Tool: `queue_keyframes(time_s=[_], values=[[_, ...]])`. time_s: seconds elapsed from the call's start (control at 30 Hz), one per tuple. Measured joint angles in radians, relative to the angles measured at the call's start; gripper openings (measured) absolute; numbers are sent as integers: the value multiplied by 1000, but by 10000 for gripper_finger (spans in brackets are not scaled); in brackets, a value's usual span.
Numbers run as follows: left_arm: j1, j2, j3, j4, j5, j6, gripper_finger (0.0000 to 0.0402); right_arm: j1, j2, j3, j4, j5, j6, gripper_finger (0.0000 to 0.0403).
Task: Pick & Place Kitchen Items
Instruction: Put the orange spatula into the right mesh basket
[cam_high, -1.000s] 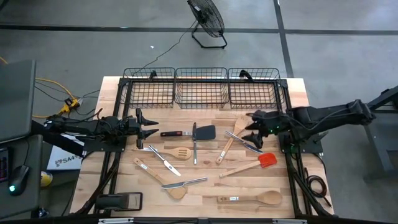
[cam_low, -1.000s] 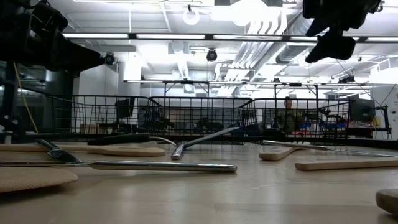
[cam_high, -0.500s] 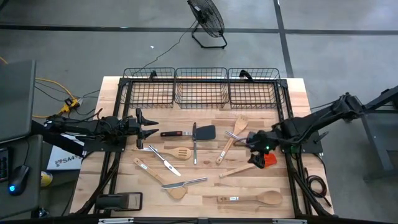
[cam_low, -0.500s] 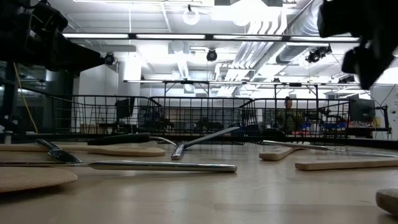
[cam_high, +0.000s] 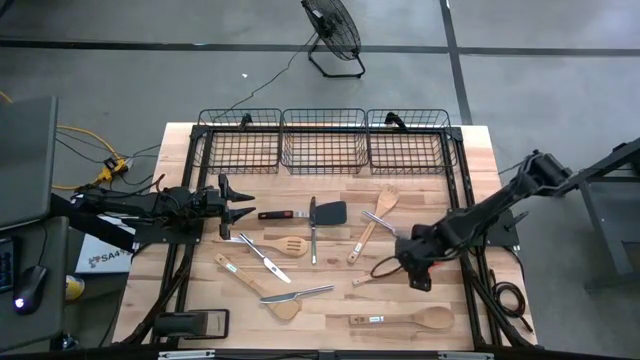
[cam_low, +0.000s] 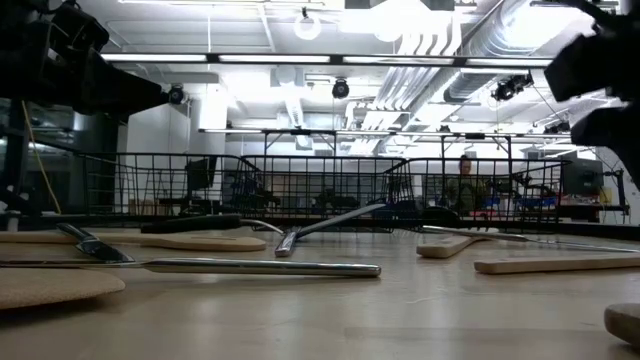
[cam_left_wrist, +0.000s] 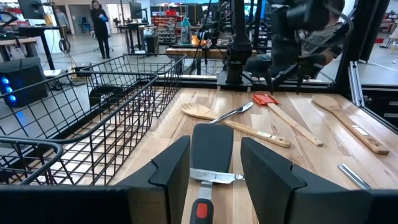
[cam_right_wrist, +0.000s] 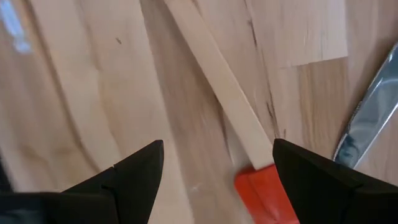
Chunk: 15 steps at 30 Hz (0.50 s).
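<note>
Wooden table (cam_high: 480, 150) fills the frame's middle; at lower right the right gripper (cam_right_wrist: 214, 165), jaws wide and empty, hangs over the red-headed spatula (cam_right_wrist: 264, 190). I judge the approach step is in hand: next it must lower around the handle and close. At middle left the left gripper (cam_high: 240, 207) waits, jaws partly open, empty.

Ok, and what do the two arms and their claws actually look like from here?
Both arms are dark, near-black jointed tubes with black cable looped along them. The left claw has two pointed dark fingers; in its wrist view the fingers are broad, matte, angular black plates. The right claw matches: wide, flat black fingers with bevelled edges. No markings are visible on either.
</note>
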<state>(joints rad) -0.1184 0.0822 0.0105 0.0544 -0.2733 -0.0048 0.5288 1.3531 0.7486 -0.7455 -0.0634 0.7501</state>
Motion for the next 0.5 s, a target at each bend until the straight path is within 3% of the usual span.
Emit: queue_keyframes(time_s=[0.5], values=[[0,0,0,0,0,0,141,28,120,0,0,118,-176,295]])
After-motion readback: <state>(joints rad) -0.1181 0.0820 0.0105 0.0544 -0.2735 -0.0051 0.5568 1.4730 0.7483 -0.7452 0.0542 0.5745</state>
